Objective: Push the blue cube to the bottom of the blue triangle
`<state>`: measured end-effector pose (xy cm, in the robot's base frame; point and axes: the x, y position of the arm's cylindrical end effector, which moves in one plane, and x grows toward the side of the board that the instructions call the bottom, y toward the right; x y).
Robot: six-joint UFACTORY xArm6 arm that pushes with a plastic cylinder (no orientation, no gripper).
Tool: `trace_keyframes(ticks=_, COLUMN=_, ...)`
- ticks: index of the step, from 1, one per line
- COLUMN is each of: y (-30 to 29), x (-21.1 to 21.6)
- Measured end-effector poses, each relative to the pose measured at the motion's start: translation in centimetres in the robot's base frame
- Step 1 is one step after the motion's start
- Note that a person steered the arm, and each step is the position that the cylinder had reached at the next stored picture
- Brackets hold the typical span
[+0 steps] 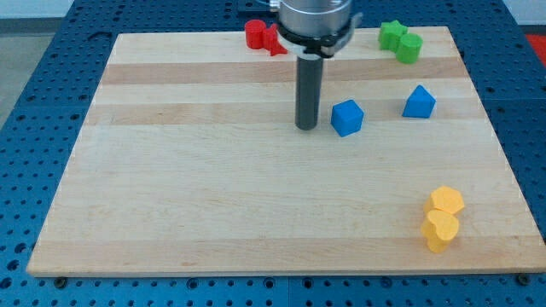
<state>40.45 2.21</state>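
Observation:
The blue cube [347, 118] sits on the wooden board right of the middle. The blue triangle [419, 102] lies further to the view's right and slightly higher, a clear gap apart from the cube. My tip [307, 127] rests on the board just left of the blue cube, with a small gap between them, at about the cube's height in the view.
Two red blocks [262, 37] lie at the top edge behind the rod. Two green blocks [400, 40] lie at the top right. Two yellow blocks [443, 218] lie near the bottom right corner. The board [171, 188] sits on a blue perforated table.

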Motion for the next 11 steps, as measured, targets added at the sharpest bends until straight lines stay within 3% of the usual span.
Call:
trace_keyframes(ticks=1, y=0.8, x=-3.0)
trace_keyframes(ticks=4, y=10.3, x=-1.8)
trace_keyframes(ticks=6, y=4.1, x=-2.4)
trace_keyframes(ticks=7, y=3.6, x=-0.6)
trace_keyframes(ticks=10, y=13.9, x=1.0)
trace_keyframes(ticks=11, y=12.9, x=2.1)
